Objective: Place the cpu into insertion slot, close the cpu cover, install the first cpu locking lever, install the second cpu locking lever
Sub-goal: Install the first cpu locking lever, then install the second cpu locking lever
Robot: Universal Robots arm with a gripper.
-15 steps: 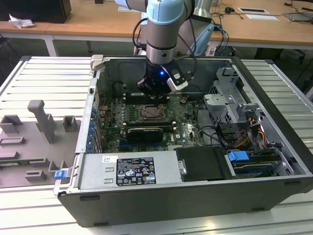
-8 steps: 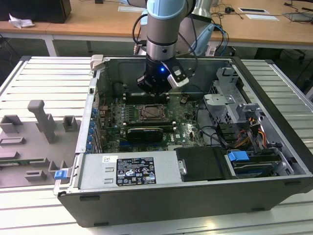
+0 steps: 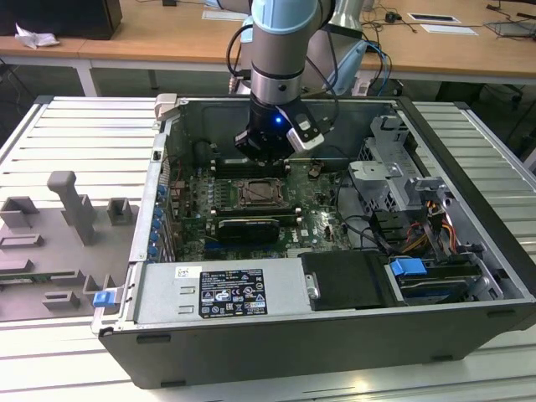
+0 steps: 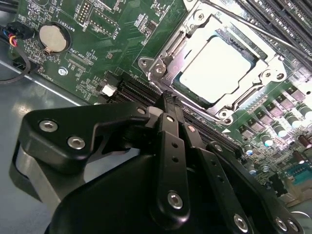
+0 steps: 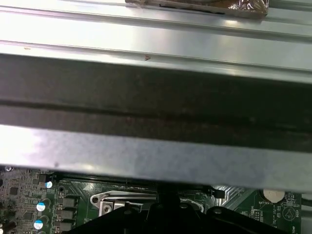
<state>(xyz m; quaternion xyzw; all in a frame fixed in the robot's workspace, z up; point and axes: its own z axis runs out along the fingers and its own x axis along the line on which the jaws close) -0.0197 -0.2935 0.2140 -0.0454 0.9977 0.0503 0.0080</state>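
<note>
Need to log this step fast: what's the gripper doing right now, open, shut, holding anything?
Gripper: shut, holding nothing, near the insertion slot; the cpu sits in it.

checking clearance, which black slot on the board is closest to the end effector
The long black memory slot just ahead of the end effector, between it and the cpu cover; the other black memory slots lie beyond the socket.

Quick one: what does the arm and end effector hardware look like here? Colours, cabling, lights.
The arm is a grey cylindrical tube with a pale blue joint cap and a silver wrist band. Below it sits a black wrist block with a small blue light and a white-grey module on its side. Black cables loop around the wrist. In the second wrist view, the end effector is matte black linkage bars held by silver round-head screws.
</note>
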